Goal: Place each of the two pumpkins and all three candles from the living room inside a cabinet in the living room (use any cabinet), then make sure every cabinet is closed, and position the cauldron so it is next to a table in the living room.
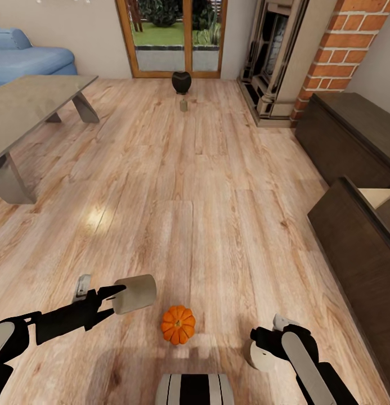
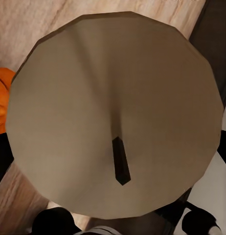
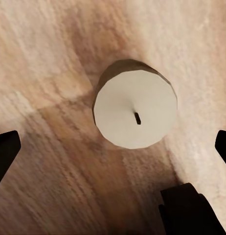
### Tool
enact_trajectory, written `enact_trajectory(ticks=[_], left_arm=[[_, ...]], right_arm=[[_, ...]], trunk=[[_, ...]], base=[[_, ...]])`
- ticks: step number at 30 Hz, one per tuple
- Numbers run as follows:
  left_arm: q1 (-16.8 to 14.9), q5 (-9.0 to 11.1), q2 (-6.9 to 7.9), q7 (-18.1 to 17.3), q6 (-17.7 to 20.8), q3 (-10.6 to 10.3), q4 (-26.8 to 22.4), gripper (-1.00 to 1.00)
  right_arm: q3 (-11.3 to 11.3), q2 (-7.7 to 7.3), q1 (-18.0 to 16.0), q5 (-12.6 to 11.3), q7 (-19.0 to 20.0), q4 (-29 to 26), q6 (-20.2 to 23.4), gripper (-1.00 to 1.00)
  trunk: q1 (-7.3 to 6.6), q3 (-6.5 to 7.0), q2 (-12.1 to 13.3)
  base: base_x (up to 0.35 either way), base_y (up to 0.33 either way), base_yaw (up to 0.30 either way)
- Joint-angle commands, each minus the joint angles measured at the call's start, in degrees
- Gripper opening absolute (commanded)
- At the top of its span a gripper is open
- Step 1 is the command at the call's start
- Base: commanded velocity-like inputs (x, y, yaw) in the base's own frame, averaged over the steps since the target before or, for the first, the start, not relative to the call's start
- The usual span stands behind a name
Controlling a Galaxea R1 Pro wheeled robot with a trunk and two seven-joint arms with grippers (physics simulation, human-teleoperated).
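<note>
The left tool (image 1: 119,297) clamps one candle (image 1: 135,293) above the floor (image 1: 206,185), while the right tool (image 3: 113,147) hangs open over another candle (image 3: 136,108) standing on the floor: light, stiff, smooth, best pinched across its round sides.

A home's living room, told by the blue sofa (image 1: 26,59), low grey table (image 1: 31,104), brick fireplace (image 1: 307,56), dark wooden cabinet (image 1: 352,185), plank floor (image 1: 206,214) and glass garden doors (image 1: 169,36).
</note>
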Motion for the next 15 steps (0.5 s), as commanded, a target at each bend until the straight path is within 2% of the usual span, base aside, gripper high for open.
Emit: enact_trajectory(ticks=[1, 3, 5, 10, 15], left_arm=[[0.0, 0.8, 0.0, 0.6, 0.2, 0.1, -0.1, -1.0], [0.0, 1.0, 0.06, 0.0, 0.2, 0.1, -0.1, -1.0], [0.2, 1.0, 0.3, -2.7, 0.4, 0.1, -0.1, -1.0], [1.5, 1.0, 3.5, -10.9, 0.4, -0.1, -0.1, -1.0], [1.8, 1.0, 3.99, -12.8, 0.4, -0.5, -0.1, -1.0]], right_arm=[[0.2, -0.05, 0.0, -0.5, -0.6, -0.1, 0.1, 1.0], [0.2, -0.05, 0.0, -0.5, -0.6, -0.1, -0.1, 1.0], [0.3, -0.09, 0.0, -0.5, -0.5, -0.1, -0.6, 1.0], [2.0, -0.27, 0.0, -0.4, -0.5, -0.5, -1.8, 1.0], [2.6, -0.31, 0.0, 1.2, -0.5, -0.6, -1.9, 1.0]], trunk=[[-0.01, -0.04, 0.0], [-0.01, -0.04, 0.0], [0.04, -0.48, 0.0], [0.17, -1.59, -0.1], [0.3, -2.7, -0.2]], base=[[0.0, 0.0, 0.0], [0.0, 0.0, 0.0], [0.0, 0.0, 0.0], [0.0, 0.0, 0.0], [0.0, 0.0, 0.0]])
